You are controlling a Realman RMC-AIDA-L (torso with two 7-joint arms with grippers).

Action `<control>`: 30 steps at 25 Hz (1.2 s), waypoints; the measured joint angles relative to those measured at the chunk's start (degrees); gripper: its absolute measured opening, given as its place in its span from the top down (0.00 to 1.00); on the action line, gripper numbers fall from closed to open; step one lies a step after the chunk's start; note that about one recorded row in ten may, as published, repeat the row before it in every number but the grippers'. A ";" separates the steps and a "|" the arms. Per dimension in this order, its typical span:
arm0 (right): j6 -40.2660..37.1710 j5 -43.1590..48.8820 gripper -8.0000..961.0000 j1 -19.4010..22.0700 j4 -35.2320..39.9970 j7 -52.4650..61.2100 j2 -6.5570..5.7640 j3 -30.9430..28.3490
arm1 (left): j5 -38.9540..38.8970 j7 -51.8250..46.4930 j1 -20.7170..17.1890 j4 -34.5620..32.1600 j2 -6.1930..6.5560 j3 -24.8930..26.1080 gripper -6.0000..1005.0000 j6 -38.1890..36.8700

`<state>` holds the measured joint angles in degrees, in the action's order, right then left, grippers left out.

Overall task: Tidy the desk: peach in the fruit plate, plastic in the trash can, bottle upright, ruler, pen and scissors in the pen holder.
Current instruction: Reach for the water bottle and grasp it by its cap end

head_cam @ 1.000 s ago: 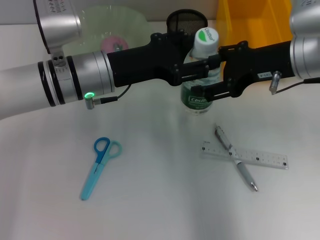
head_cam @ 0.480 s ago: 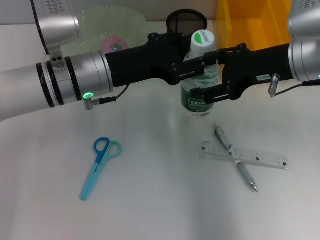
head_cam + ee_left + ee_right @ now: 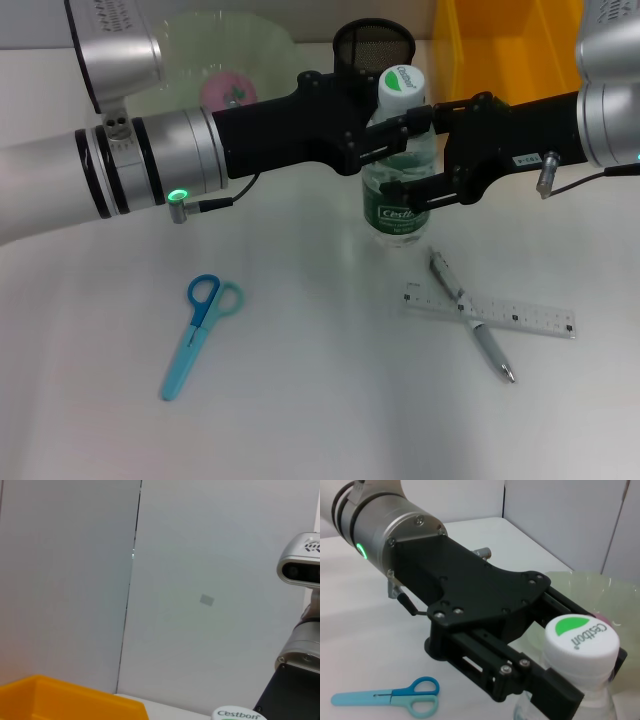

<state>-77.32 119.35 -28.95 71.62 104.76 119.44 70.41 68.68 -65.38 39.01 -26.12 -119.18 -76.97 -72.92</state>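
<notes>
The clear bottle (image 3: 400, 200) with a green label and a white cap (image 3: 403, 84) stands almost upright on the desk, held between both arms. My left gripper (image 3: 393, 138) is shut on its neck just under the cap (image 3: 581, 642). My right gripper (image 3: 412, 155) is shut on its body from the other side. The pink peach (image 3: 228, 90) lies in the pale green fruit plate (image 3: 190, 45). Blue scissors (image 3: 200, 335) lie on the desk at front left. A pen (image 3: 472, 322) lies across the clear ruler (image 3: 520, 317) at front right. The black mesh pen holder (image 3: 372, 44) stands behind the bottle. No plastic waste is in view.
A yellow bin (image 3: 510, 45) stands at the back right, beside the pen holder. Both forearms span the middle of the desk above the bottle. The scissors (image 3: 395, 700) also show under the left arm in the right wrist view.
The bottle has tipped from a slight lean to nearly upright and come down a little toward the desk, both grippers moving with it.
</notes>
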 joint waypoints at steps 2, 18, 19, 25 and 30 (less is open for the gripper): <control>-0.01 -0.03 0.18 0.04 0.02 0.05 0.00 0.00 | 0.02 0.00 -0.17 -0.30 0.00 -0.42 0.53 -0.10; 0.23 -0.39 0.18 0.02 -0.36 -0.14 -0.01 -0.03 | -1.58 1.13 -0.54 -0.59 -0.02 -0.61 0.53 -0.62; 0.25 -0.39 0.18 -0.05 -0.60 -0.16 -0.03 -0.02 | -1.61 1.20 -0.54 -0.59 -0.02 -0.61 0.53 -0.62; 0.42 -0.62 0.18 -0.28 -1.69 -1.06 -0.24 0.16 | -1.74 1.30 -0.53 -0.62 0.00 -0.46 0.54 -0.63; 0.56 -2.57 0.18 0.05 -1.76 -1.81 -0.24 -0.28 | -2.03 1.32 -0.50 -1.08 0.00 -0.55 0.55 -0.64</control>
<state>-76.77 116.78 -28.90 69.86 102.95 119.20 70.12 66.64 -64.06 38.50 -27.20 -119.18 -77.52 -73.55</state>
